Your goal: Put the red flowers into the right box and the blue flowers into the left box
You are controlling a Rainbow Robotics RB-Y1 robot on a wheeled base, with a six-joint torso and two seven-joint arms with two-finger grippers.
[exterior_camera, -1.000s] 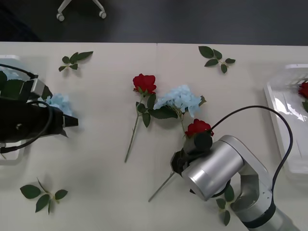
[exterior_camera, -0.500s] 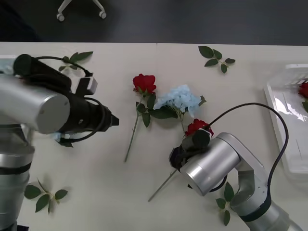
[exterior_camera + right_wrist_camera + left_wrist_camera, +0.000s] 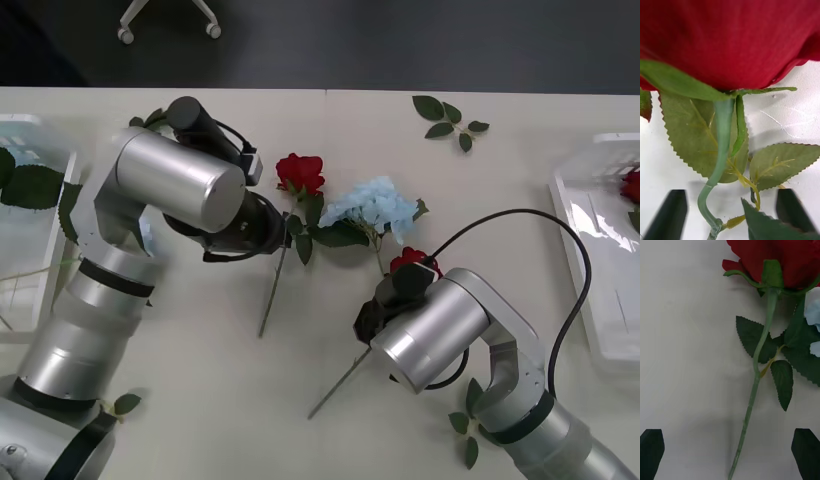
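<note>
One red flower [image 3: 300,172] lies mid-table, its stem running toward me. My left gripper [image 3: 283,233] hovers open over that stem [image 3: 759,367], a finger [image 3: 652,453] well out on each side and the bloom [image 3: 778,257] ahead. A blue flower [image 3: 372,205] lies just right of it. A second red flower [image 3: 412,262] lies nearer me, half hidden by my right gripper [image 3: 385,300]. That gripper is open, its fingers [image 3: 672,213] straddling the stem [image 3: 720,150] under the bloom [image 3: 730,37]. The left box [image 3: 45,130] holds green leaves. The right box [image 3: 600,240] holds a red bloom [image 3: 632,185].
Flowerless leaf sprigs lie at the far right [image 3: 448,122], behind my left arm [image 3: 155,120], by the near left [image 3: 125,403] and under my right arm [image 3: 465,420]. A chair base [image 3: 168,20] stands beyond the table's far edge.
My left arm has swung from the left box to the middle and now hangs over the first red flower's stem. The right gripper has barely shifted on the second red flower.
</note>
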